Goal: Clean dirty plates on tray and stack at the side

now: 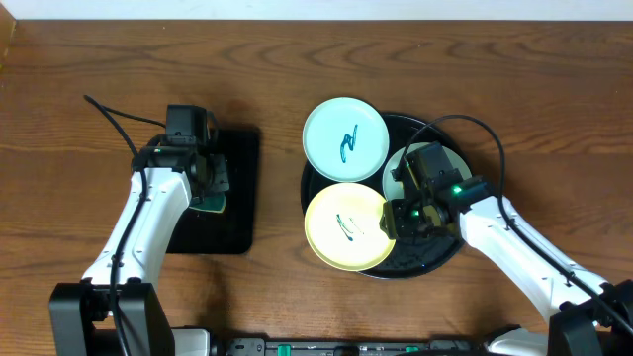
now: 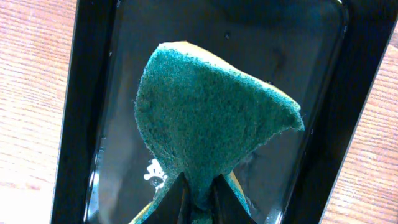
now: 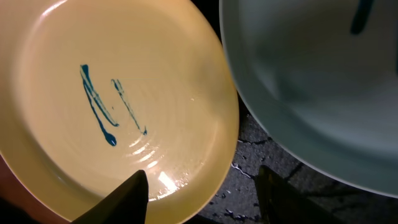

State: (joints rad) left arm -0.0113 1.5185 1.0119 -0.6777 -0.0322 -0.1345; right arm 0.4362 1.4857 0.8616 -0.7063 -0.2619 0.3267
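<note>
Wood table (image 1: pixel 297 59) carried the round black tray (image 1: pixel 420 265) at right, all three plates on it, and a rectangular tray (image 1: pixel 242 188) at left. From overhead, a scribbled mint plate (image 1: pixel 344 138) sat at the back, the yellow plate (image 1: pixel 346 227) overhung the front rim, and the right gripper (image 1: pixel 396 222) hid most of a second mint plate (image 1: pixel 394 170). Only the right wrist view showed that gripper unclenched, fingers astride the yellow plate's rim, wet tray beneath. The left wrist view showed the left gripper (image 2: pixel 200 190) pinching a green sponge (image 2: pixel 211 106) over the rectangular tray.
</note>
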